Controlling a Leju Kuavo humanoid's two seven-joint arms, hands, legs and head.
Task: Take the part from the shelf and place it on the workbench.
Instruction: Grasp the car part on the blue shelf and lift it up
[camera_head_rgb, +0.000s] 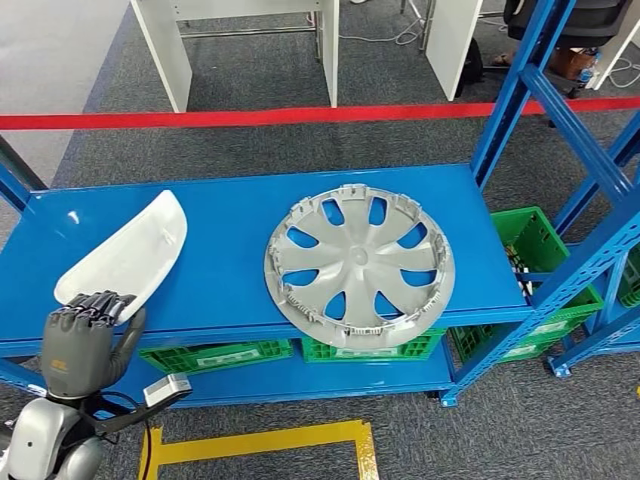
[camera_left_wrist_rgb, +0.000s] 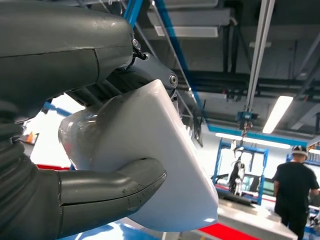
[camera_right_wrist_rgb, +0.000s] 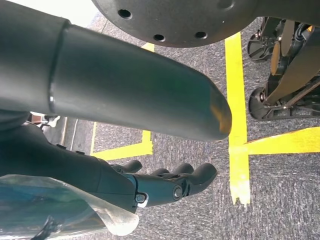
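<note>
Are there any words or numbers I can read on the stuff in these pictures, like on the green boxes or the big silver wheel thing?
None can be read.
Green crates under the blue shelf: pale label strips on their fronts, too blurred to read.
Silver wheel cover: no writing visible.
White part gripped by the left hand: plain, no writing.
Right hand over yellow floor lines: no text.

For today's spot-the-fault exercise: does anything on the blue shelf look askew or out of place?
Yes. The round silver plastic wheel cover juts past the front edge of the blue metal shelf, overhanging the green plastic crates below. The white curved plastic part sits at the shelf's left front corner, gripped by the left hand.
</note>
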